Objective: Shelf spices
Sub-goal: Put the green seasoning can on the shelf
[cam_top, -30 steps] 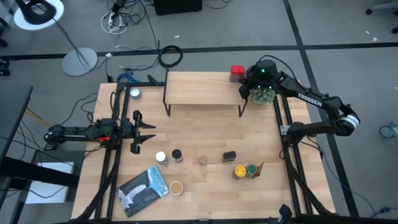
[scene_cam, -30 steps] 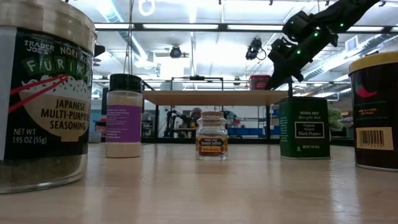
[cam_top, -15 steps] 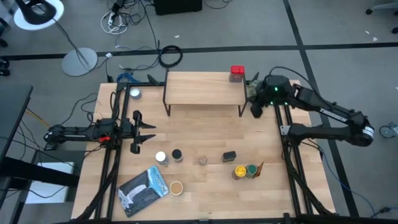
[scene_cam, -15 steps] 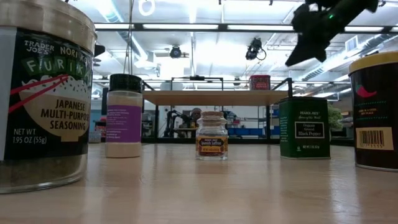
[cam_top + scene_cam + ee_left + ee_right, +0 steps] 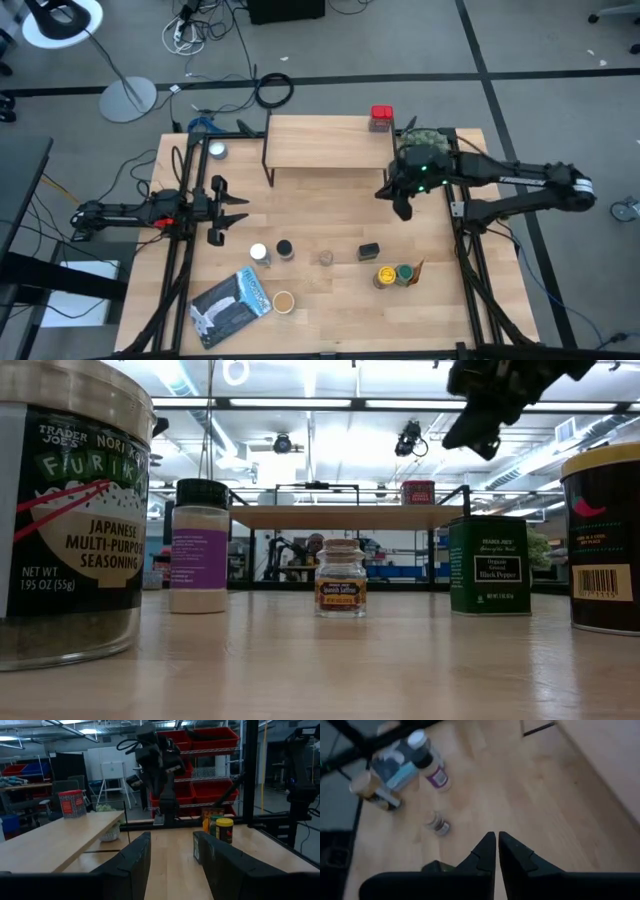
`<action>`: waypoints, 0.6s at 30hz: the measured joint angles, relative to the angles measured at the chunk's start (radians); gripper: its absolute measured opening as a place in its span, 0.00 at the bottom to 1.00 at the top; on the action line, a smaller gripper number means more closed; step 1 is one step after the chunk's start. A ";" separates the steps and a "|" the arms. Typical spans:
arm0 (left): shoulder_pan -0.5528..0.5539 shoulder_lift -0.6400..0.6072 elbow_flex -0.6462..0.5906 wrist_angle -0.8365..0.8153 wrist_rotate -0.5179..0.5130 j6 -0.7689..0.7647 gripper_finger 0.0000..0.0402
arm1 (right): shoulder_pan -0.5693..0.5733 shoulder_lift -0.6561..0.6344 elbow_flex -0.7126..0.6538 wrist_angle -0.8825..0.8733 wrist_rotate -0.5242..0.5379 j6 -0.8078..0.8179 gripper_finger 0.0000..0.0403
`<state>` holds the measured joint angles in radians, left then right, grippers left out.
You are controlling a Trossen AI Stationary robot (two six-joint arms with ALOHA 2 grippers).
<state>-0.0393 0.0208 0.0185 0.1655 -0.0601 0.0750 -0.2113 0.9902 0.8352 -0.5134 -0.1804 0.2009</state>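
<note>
Right tool: dark tapered fingers nearly together, nothing gripped, above bare plank surface just right of shelf.
Left tool: fingers parted, nothing between, at surface left side.
Red-lidded jar: on pale wood shelf board, right end.
Most remaining jars, tins: surface front.

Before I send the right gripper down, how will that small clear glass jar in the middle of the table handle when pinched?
The small glass jar looks rigid, so it probably won't give, but the glass may be slick under the right gripper. It stands upright, squat, so a tip seems unlikely; if knocked over, its round body would likely roll. It stands apart from the green black pepper tin.
</note>
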 joint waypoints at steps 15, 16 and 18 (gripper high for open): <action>0.000 0.000 0.000 -0.013 -0.025 0.000 0.42 | 0.124 0.220 0.000 0.052 0.187 -0.118 0.07; 0.000 0.000 0.000 -0.021 -0.028 0.000 0.42 | 0.130 0.220 0.000 0.065 0.187 -0.117 0.08; 0.000 0.000 0.000 -0.032 -0.033 0.000 0.42 | 0.138 0.216 0.000 0.102 0.179 -0.100 0.12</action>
<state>-0.0391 0.0212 0.0183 0.1334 -0.0926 0.0750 -0.0729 1.2061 0.8352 -0.4114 -0.0011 0.1006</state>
